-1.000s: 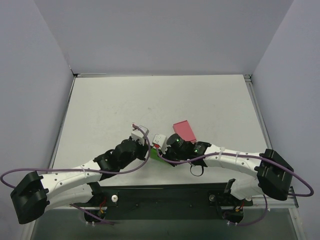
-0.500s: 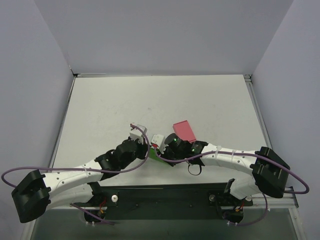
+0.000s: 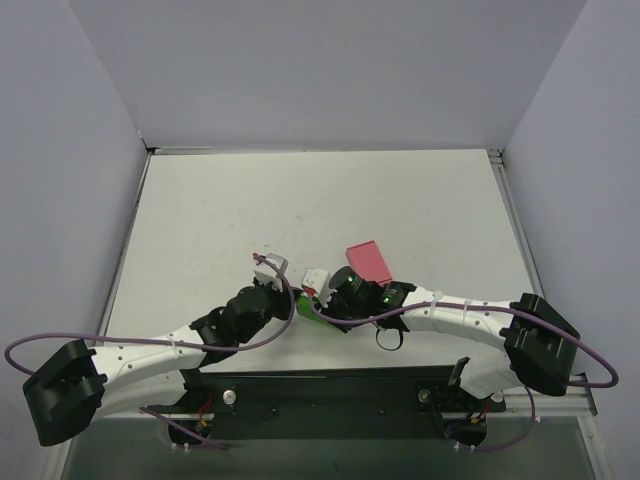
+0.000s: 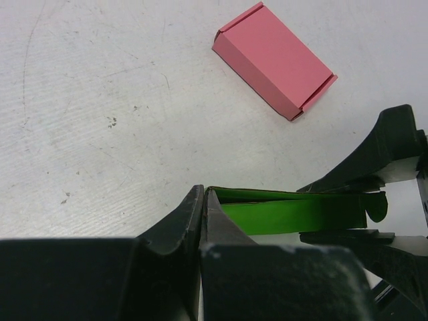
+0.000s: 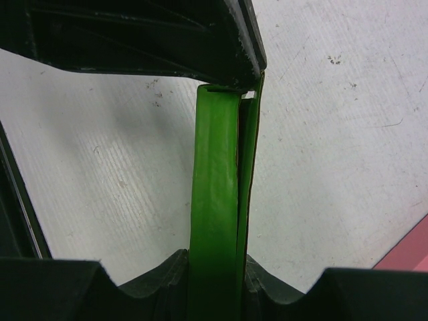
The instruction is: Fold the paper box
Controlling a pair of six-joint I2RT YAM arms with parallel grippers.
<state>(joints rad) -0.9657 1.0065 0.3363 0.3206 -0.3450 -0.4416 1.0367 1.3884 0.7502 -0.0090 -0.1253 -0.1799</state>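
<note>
stage: late, paper box (image 4: 294,214) folded into shape, last flap being closed | left fingers (image 4: 184,221): pinched on its end | right fingers (image 5: 134,287): clamped around it

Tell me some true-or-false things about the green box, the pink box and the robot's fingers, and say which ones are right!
1. The pink box lies on the table with nothing touching it. True.
2. The green box lies all by itself on the table. False: both arms hold it up between them.
3. The left fingers are spread wide open. False: they are pinched shut on one edge of the green box.
4. The right fingers have the green box between them. True.
</note>
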